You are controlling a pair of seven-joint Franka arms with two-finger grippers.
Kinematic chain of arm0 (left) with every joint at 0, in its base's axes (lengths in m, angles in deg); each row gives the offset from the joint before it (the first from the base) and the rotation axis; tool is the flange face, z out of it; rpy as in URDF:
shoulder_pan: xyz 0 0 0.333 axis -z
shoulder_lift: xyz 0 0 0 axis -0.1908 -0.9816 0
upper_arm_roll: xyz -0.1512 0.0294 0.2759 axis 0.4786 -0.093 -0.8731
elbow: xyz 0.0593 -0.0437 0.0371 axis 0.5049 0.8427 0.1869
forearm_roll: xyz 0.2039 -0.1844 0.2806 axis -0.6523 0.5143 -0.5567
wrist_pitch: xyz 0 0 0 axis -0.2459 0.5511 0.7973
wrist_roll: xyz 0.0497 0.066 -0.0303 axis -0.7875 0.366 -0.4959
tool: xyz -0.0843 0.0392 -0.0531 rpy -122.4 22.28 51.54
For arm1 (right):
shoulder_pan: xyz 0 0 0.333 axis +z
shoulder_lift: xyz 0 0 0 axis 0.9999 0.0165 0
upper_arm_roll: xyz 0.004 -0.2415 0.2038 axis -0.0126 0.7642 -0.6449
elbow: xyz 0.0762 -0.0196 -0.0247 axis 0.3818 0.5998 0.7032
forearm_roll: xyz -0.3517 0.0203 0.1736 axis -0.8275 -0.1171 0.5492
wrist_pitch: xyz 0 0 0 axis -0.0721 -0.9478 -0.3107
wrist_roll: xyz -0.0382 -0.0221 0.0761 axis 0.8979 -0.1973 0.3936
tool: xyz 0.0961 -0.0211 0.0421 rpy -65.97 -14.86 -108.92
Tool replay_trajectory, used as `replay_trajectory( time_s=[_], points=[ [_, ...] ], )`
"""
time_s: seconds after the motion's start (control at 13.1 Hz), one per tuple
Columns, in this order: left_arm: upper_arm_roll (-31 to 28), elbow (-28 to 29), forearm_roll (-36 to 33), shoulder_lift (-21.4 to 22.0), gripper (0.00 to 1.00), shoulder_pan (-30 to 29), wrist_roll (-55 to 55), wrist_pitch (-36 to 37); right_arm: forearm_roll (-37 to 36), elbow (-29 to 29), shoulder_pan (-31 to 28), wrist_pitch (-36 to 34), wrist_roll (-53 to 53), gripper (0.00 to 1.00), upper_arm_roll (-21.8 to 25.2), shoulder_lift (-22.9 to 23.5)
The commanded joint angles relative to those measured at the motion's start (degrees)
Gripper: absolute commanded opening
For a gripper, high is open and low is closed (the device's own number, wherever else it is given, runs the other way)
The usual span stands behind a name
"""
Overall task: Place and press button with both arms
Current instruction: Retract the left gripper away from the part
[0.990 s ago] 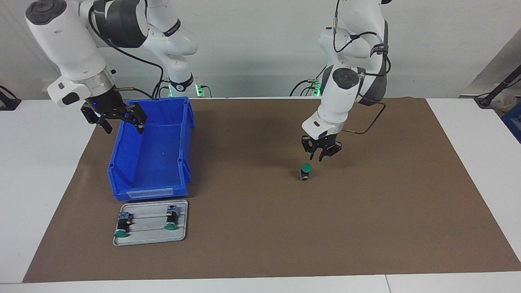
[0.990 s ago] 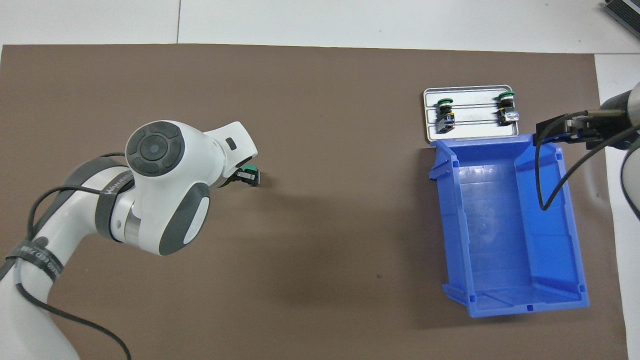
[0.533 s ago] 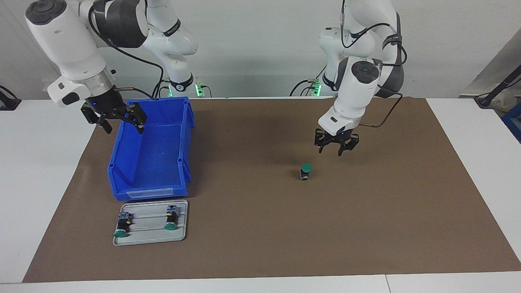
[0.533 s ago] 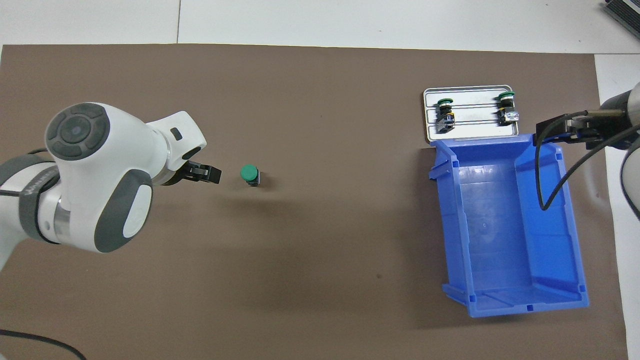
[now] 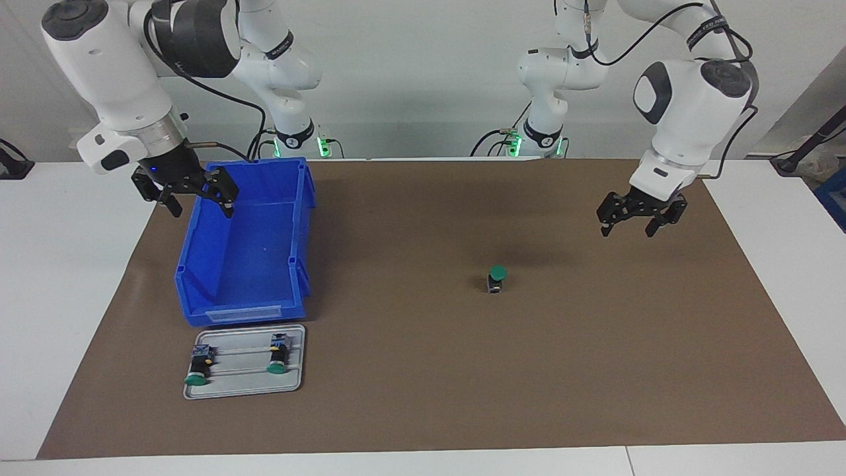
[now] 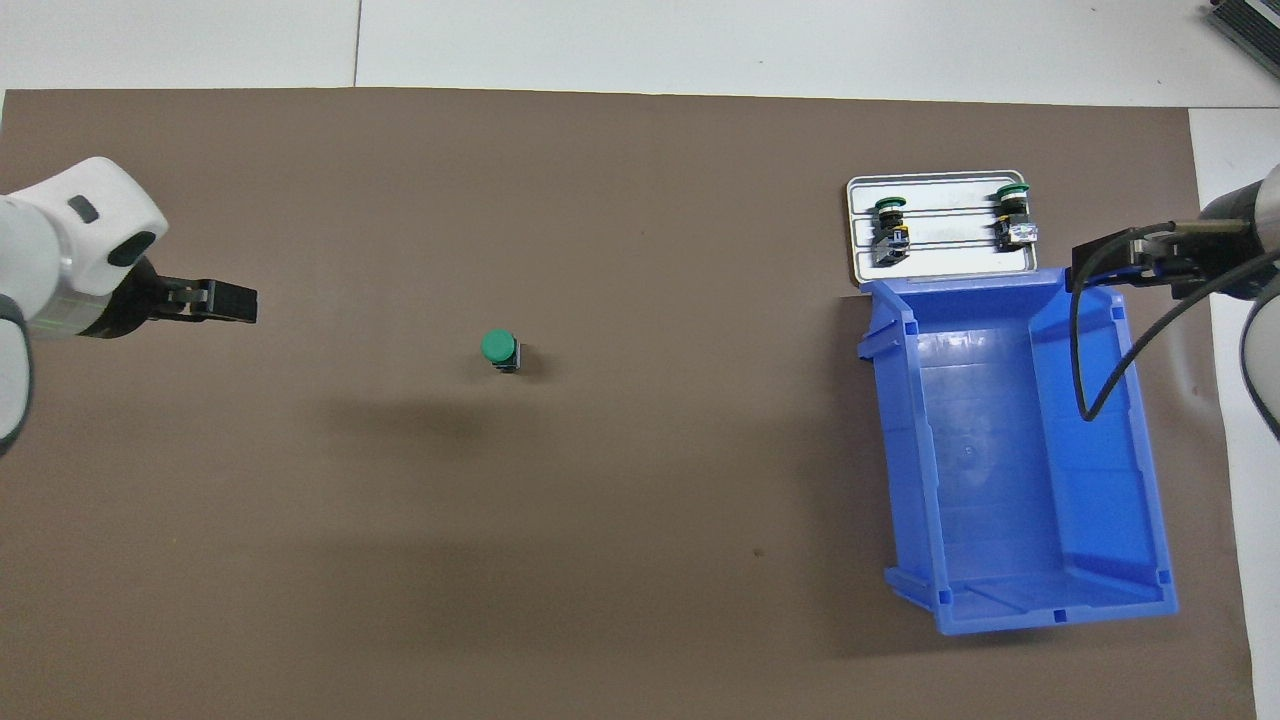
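Observation:
A green-capped button (image 5: pixel 496 277) (image 6: pixel 499 350) stands upright and alone on the brown mat (image 5: pixel 423 396), cap up. My left gripper (image 5: pixel 628 228) (image 6: pixel 235 302) hangs open and empty over the mat, well clear of the button toward the left arm's end of the table. My right gripper (image 5: pixel 201 206) (image 6: pixel 1100 265) waits open and empty above the rim of the blue bin (image 5: pixel 248 316) (image 6: pixel 905 450). Two more buttons (image 5: pixel 197 367) (image 5: pixel 277 356) lie on their sides on a metal tray (image 5: pixel 244 387) (image 6: pixel 950 262).
The blue bin sits open with nothing in it at the right arm's end of the mat. The tray lies against the bin's end that is farther from the robots. White tabletop (image 5: pixel 66 264) borders the mat.
The left gripper opened, let go of the button, then rose and swung away toward the left arm's end. The button stays upright where it was. The right arm has not moved.

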Motion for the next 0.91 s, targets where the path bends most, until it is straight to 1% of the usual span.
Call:
replay_trajectory(
  time_s=[0.0, 0.23, 0.38, 0.53, 0.69, 0.84],
  points=[
    [0.6, -9.6, -0.8, -0.7, 1.0, -2.6, 2.9, 8.9, 1.5, 1.7, -0.3, 0.4, 0.7, 1.0, -0.2, -1.4],
    [0.5, -20.1, -0.9, -3.4, 1.0, -3.9, 3.7, 18.5, 1.5, 1.7, -0.3, 0.4, 0.6, 1.0, -0.2, -1.4],
    [0.5, -24.1, -0.8, -4.3, 1.0, -4.2, 4.0, 22.2, 1.5, 1.7, -0.3, 0.4, 0.6, 1.0, -0.2, -1.4],
    [0.6, -23.7, -0.8, -3.3, 1.0, -4.2, 5.4, 22.4, 1.5, 1.7, -0.3, 0.4, 0.7, 1.0, -0.2, -1.4],
    [0.7, -17.5, -0.8, 0.1, 1.0, -3.9, 5.9, 22.7, 1.5, 1.7, -0.3, 0.4, 0.6, 1.0, -0.2, -1.4],
    [0.6, -15.9, -0.8, 1.0, 1.0, -3.8, 5.9, 23.1, 1.5, 1.7, -0.3, 0.4, 0.7, 1.0, -0.2, -1.4]
  ],
)
